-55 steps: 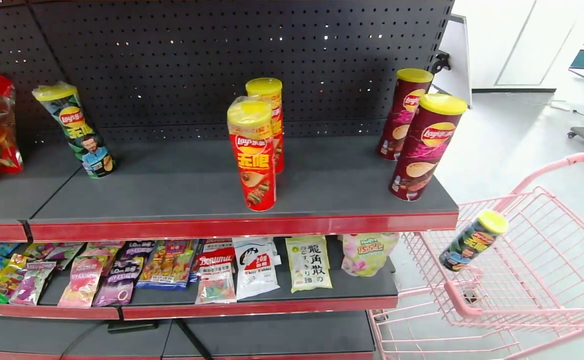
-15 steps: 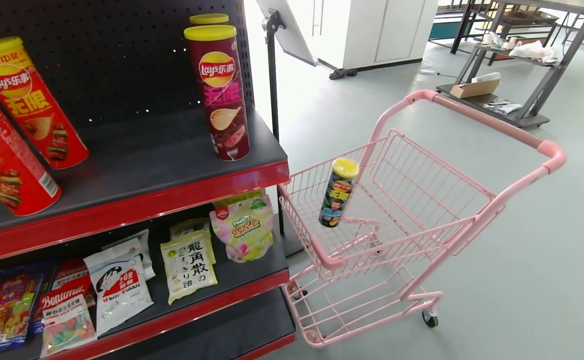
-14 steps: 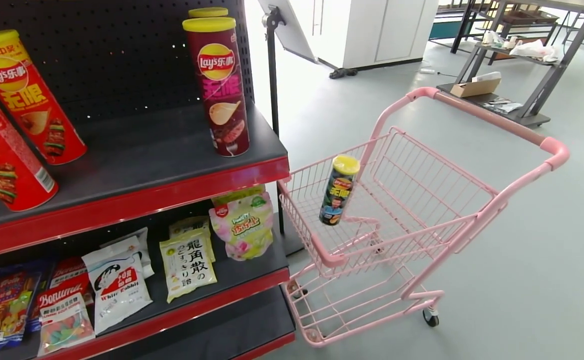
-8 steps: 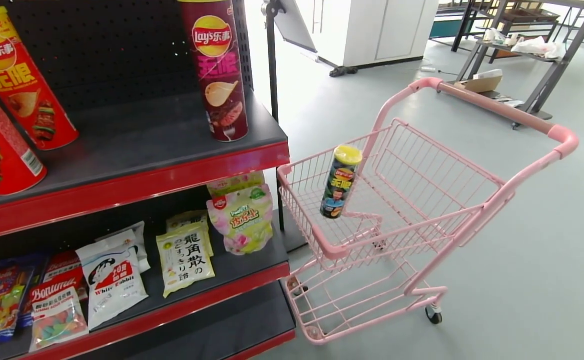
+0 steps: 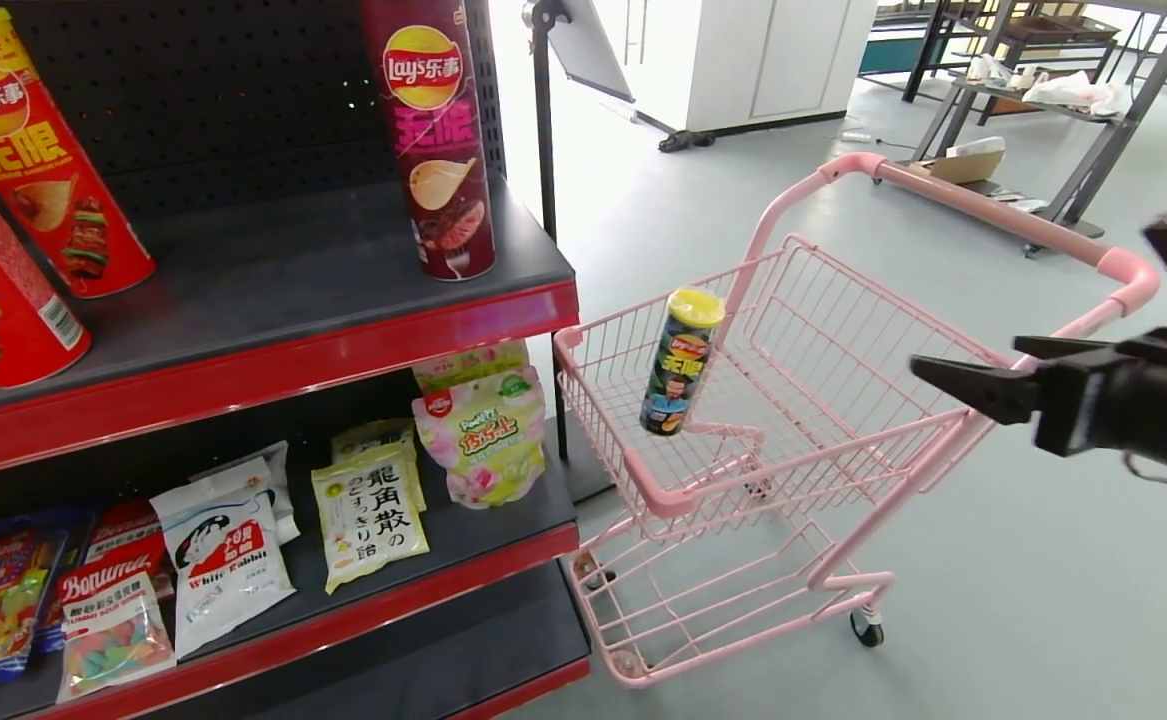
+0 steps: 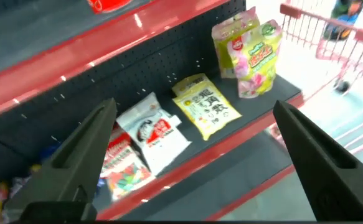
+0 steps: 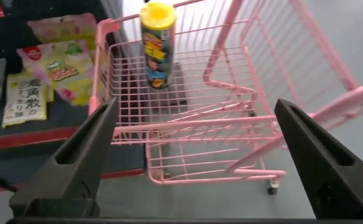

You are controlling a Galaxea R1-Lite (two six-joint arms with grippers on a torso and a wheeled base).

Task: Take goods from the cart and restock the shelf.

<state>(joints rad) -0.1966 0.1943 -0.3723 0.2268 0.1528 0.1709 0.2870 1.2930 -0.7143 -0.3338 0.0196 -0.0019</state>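
A dark chip can with a yellow lid point(image 5: 681, 360) stands in the pink cart point(image 5: 943, 200), clear of its wire side nearest the shelf; the right wrist view also has the can point(image 7: 156, 46). My right gripper point(image 5: 973, 362) hangs open and empty over the cart's handle-side rim, well apart from the can. In its own view the right gripper point(image 7: 195, 104) looks down into the cart point(image 7: 243, 87). My left gripper point(image 6: 193, 106) is open and empty, facing the lower shelf. The upper shelf point(image 5: 273, 290) holds a maroon can point(image 5: 438, 140) and red cans point(image 5: 33, 160).
Snack bags point(image 5: 368, 515) lie on the lower shelf point(image 5: 503, 555), and the left wrist view has snack bags point(image 6: 207, 112) too. A stand pole point(image 5: 546, 150) rises between shelf and cart. Open grey floor point(image 5: 1043, 600) lies right of the cart; tables point(image 5: 1043, 100) stand far behind.
The head camera has swung right from the shelf to the cart. My right gripper has come into the head view from the right. The can in the cart has stayed put.
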